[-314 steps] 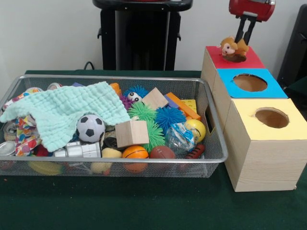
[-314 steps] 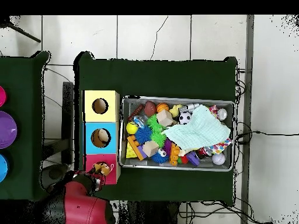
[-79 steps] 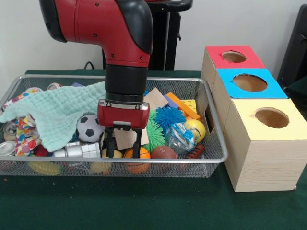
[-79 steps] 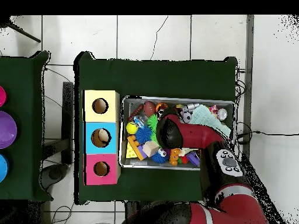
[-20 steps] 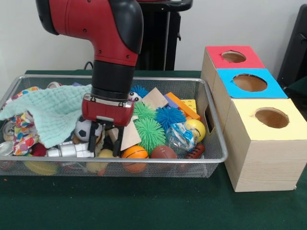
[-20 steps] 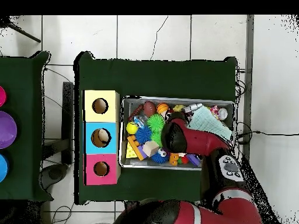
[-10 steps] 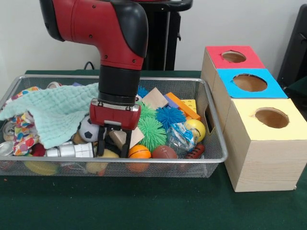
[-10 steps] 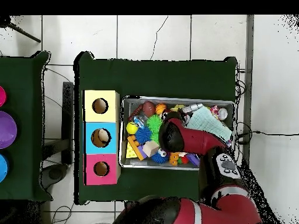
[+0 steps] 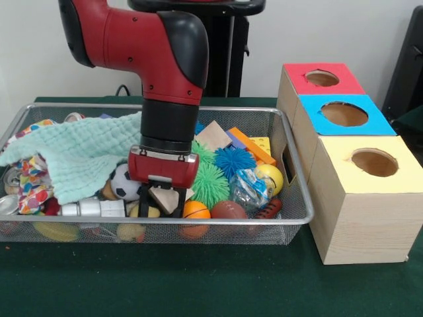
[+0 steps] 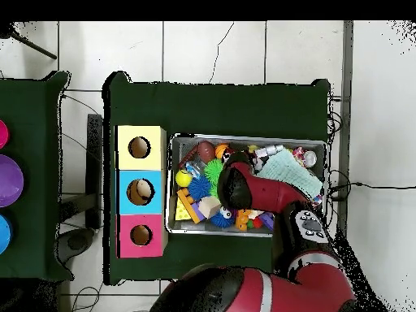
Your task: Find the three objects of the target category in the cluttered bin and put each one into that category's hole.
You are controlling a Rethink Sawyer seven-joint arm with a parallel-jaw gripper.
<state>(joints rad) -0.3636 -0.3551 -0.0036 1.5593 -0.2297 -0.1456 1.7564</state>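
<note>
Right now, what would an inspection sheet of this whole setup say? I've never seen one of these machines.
Surface: green cloth table, bearing the wire bin and the boxes.
Job's things: three wooden boxes beside the bin, with round holes in a red top, a blue top and a yellow top.
Clutter: mint cloth, soccer ball, spiky green ball, spiky blue ball, orange ball, brown football, and more.
Grippers: gripper low in the bin, open over a wooden block.
Cables: thin cables on the floor by the bin's end.
Surroundings: tiled floor; second green table with coloured bowls.
</note>
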